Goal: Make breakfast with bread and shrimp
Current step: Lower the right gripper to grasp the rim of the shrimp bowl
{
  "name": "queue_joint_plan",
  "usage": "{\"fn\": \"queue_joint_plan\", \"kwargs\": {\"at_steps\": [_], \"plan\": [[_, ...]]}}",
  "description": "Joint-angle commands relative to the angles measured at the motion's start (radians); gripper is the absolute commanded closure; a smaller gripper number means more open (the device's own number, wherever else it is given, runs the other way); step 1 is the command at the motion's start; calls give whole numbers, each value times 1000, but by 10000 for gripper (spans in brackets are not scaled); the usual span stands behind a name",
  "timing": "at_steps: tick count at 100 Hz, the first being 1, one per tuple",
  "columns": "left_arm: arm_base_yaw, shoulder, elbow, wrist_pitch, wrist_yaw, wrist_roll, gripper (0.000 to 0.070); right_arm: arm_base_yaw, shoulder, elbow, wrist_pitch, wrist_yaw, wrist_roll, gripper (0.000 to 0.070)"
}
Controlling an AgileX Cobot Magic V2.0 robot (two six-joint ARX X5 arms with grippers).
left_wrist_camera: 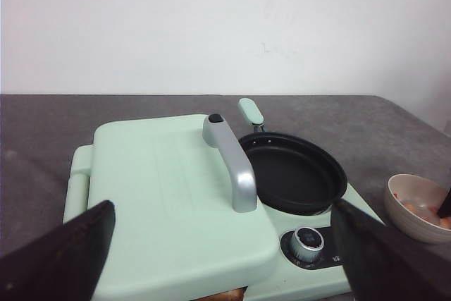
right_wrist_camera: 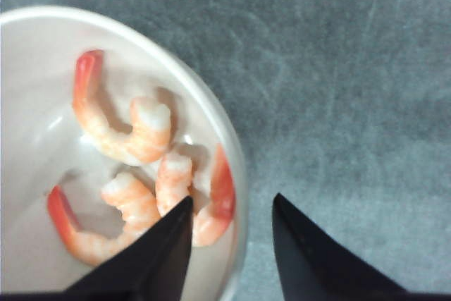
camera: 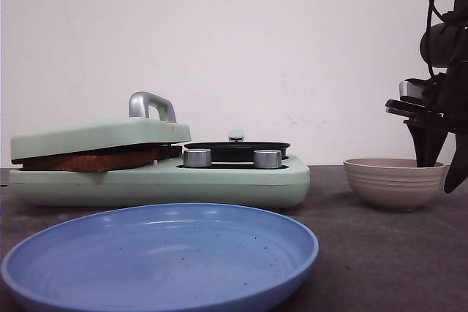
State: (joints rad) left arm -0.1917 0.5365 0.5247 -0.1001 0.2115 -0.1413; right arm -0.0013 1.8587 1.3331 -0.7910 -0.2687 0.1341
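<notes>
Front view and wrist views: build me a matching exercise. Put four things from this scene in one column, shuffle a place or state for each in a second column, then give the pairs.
Things
1. shrimp
2. bread
3. blue plate
4. black pan

Places or states
A. empty, nearest the front camera
B. in the beige bowl
C. on the maker's round side, nothing in it
D. under the closed green lid

Pairs: 1-B, 2-D, 3-A, 4-C

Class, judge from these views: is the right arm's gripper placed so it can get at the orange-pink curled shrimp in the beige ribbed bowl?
Probably yes. The right gripper is open and straddles the rim of the beige ribbed bowl, one finger inside beside the orange-pink curled shrimp. Nothing covers them.
</notes>
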Motion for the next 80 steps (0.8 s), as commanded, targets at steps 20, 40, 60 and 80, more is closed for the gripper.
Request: {"fn": "queue_joint_plan", "kwargs": {"at_steps": [20,40,60,80], "plan": [[0,26,3,13,-5,2,146,10,41,23,6,-3,-11,671],[0,26,3,21,-6,2,146,18,42,23,13,-2,-11,700],[0,26,3,20,-6,2,146,19,42,23,13,-4,-11,700],[2,26,3,20,-6,5,146,19,42,23,1,-4,-11,700]]}}
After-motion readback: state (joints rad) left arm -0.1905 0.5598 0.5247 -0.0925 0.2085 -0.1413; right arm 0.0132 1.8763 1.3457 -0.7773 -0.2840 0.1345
